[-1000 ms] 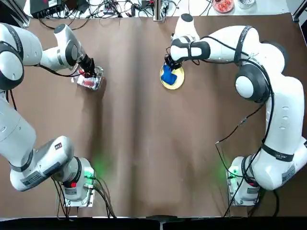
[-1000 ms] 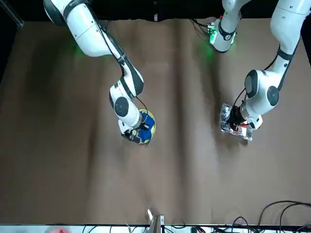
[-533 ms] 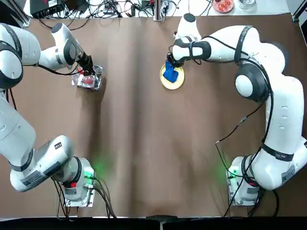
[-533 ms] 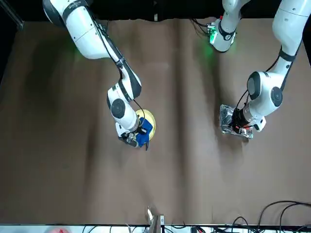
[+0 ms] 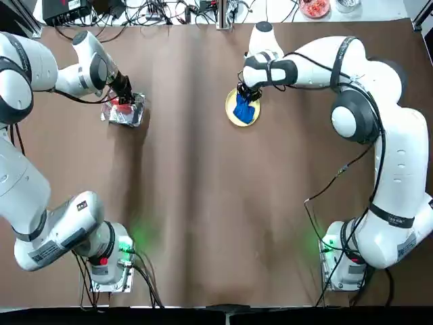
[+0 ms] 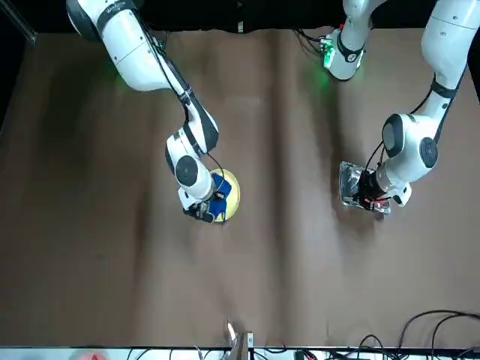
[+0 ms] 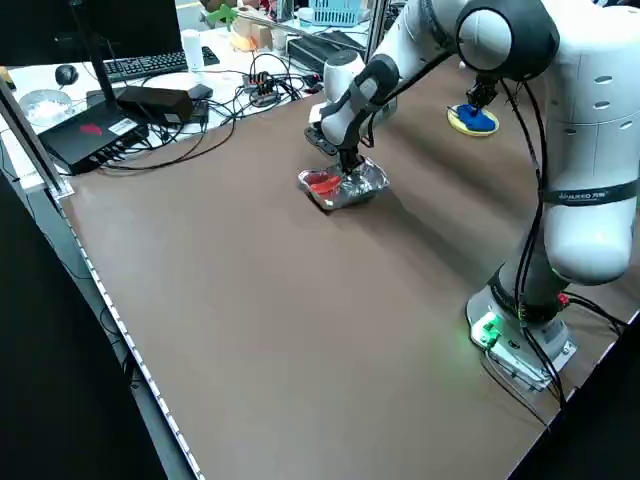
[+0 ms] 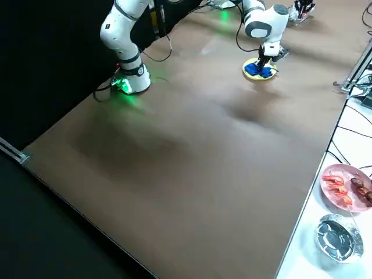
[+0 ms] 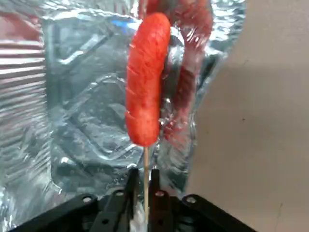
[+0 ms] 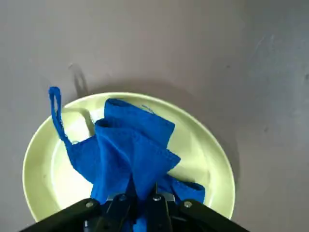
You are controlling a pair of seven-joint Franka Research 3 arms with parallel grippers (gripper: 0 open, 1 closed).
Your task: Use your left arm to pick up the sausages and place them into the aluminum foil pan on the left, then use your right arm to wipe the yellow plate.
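The left gripper (image 9: 144, 176) was clamped on a stick (image 9: 146, 186), its sausage (image 9: 147, 79) beyond the fingertips, over the foil pan (image 9: 82, 106). The right gripper (image 10: 143, 191) pinched a blue cloth (image 10: 128, 154) over the plate (image 10: 193, 154).

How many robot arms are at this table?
2. The left arm reaches over the foil pan, its tool gripping a sausage's stick. The right arm reaches over the yellow plate, its tool gripping a blue cloth.
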